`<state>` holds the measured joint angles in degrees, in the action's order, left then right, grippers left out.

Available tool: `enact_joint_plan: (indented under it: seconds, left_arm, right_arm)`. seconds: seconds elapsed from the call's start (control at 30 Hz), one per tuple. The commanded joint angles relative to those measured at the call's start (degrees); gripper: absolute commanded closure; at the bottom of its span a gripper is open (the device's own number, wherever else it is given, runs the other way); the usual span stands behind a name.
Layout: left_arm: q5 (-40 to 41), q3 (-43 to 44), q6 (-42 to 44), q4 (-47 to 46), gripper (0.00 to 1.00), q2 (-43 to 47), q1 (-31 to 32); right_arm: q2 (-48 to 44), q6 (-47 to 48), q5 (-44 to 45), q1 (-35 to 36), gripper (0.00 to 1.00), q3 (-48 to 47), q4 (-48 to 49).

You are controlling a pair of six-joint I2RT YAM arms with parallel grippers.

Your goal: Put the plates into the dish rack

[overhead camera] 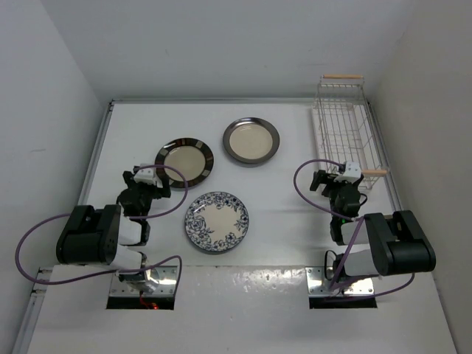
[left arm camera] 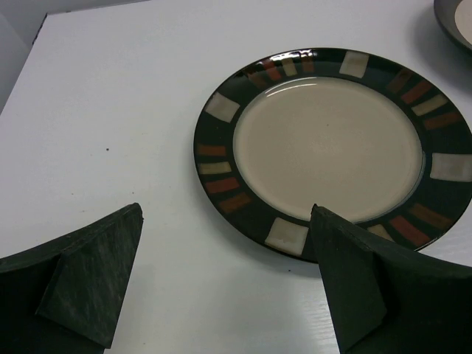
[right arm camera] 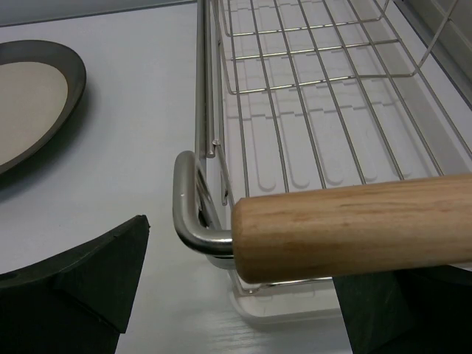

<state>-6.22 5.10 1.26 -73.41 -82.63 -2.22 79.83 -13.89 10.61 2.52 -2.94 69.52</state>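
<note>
The striped-rim plate lies flat at the table's left; it fills the left wrist view. My left gripper is open and empty at its near-left rim, with the right finger over the rim. The plain dark-rimmed plate lies behind the centre. The blue floral plate lies at the front centre. The wire dish rack stands at the right with nothing in it. My right gripper is open at the rack's near wooden handle, which hides most of its right finger.
White walls close in the table on the left, back and right. The rack sits against the right wall, with a second wooden handle at its far end. A corner of the plain dark-rimmed plate shows at the top right of the left wrist view.
</note>
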Motion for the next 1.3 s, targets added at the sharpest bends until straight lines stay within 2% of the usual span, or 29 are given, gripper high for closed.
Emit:
enact_joint_plan:
  seconds: [0.0, 0.2, 0.23, 0.3, 0.33, 0.4, 0.47, 0.5, 0.57, 0.6, 0.63, 0.77, 0.9, 0.97, 1.0, 1.07, 1.1, 1.13, 1.17, 1.2, 1.23, 1.27]
  left_arm:
    - [-0.8, 0.6, 0.0, -3.8, 0.00, 0.5, 0.4]
    - [-0.8, 0.6, 0.0, -4.3, 0.00, 0.5, 0.4]
    - [-0.8, 0.6, 0.0, -4.3, 0.00, -0.1, 0.4]
    - [-0.8, 0.6, 0.0, -4.8, 0.00, -0.1, 0.4]
    - [-3.7, 0.6, 0.0, -5.7, 0.00, -0.1, -0.4]
    - [-6.2, 0.6, -1.0, -2.2, 0.00, 3.8, -2.0]
    - [-12.7, 4.5, -1.0, 7.1, 0.00, 6.9, -4.8]
    - [-15.9, 8.7, -1.0, 15.4, 0.00, 9.7, -5.9]
    - [-19.1, 14.0, 3.4, 25.8, 0.00, 11.4, -5.9]
    - [-19.8, 20.1, 7.2, 31.6, 0.00, 12.2, -5.9]
    - [-18.8, 23.3, 8.4, 42.4, 0.00, 12.8, -5.9]
    - [-9.0, 36.8, 9.9, 61.4, 0.00, 13.5, -4.1]
    - [-4.6, 53.2, 19.7, 80.7, 0.00, 12.4, -3.4]
    - [-1.1, 58.8, 20.6, 87.3, 0.00, 10.6, -2.8]
    - [0.6, 64.2, 20.0, 90.9, 0.00, 9.5, -2.8]
    - [3.8, 69.7, 17.9, 103.6, 0.00, 4.7, -2.8]
    - [3.8, 72.2, 17.4, 108.3, 0.00, 2.5, -2.8]
    - [0.2, 76.6, 18.3, 117.7, 0.00, 0.3, -2.8]
    - [-2.5, 78.4, 19.0, 121.7, 0.00, -2.0, -3.3]
    - [-5.2, 79.7, 19.0, 125.1, 0.04, -5.7, -3.3]
    - [-11.7, 80.6, 19.0, 129.5, 0.10, -7.3, -5.2]
    - [-15.0, 81.2, 18.4, 131.0, 0.22, -8.5, -6.1]
  right_arm:
    - [0.1, -1.1, 2.6, -0.1, 0.00, 4.2, -4.9]
    - [-0.3, -0.3, 1.3, -0.2, 0.00, 3.9, -5.6]
    - [-2.6, 2.1, -2.0, 0.2, 0.00, 3.2, -9.7]
    - [-5.4, 3.6, -2.4, 1.3, 0.00, 0.9, -13.7]
    - [-7.3, 4.6, -2.8, 1.8, 0.00, -0.6, -19.0]
    - [-11.0, 6.8, -3.3, 3.7, 0.00, -1.2, -22.6]
    - [-16.9, 10.6, -3.1, 6.8, 0.00, -2.4, -29.4]
    - [-18.2, 11.3, -2.6, 7.4, 0.00, -3.8, -31.7]
    - [-23.6, 13.4, -1.8, 10.6, 0.00, -7.0, -40.5]
    - [-24.9, 15.8, -1.5, 11.3, 0.00, -7.8, -42.4]
    - [-28.1, 16.6, -0.6, 12.8, 0.00, -9.3, -47.5]
    - [-33.6, 21.8, 0.6, 15.8, 0.00, -14.9, -55.5]
    - [-36.0, 27.6, -4.0, 18.1, 0.00, -23.8, -68.0]
    - [-33.9, 30.0, -7.8, 18.8, 0.00, -31.6, -74.3]
    - [-32.9, 29.7, -9.5, 18.7, 0.00, -36.5, -76.3]
    - [-26.9, 28.1, -14.7, 18.8, 0.00, -45.7, -85.4]
    - [-24.9, 27.3, -19.5, 18.7, 0.04, -52.5, -87.4]
    - [-19.0, 26.3, -24.4, 18.8, 0.23, -57.9, -90.8]
    - [-17.0, 22.3, -29.8, 18.9, 0.50, -62.3, -91.0]
    - [-15.3, 20.2, -32.2, 18.8, 0.99, -63.8, -90.9]
    - [-11.8, 12.0, -33.7, 19.1, 1.00, -64.6, -88.2]
    - [-8.6, 7.3, -34.6, 19.4, 0.94, -63.8, -84.0]
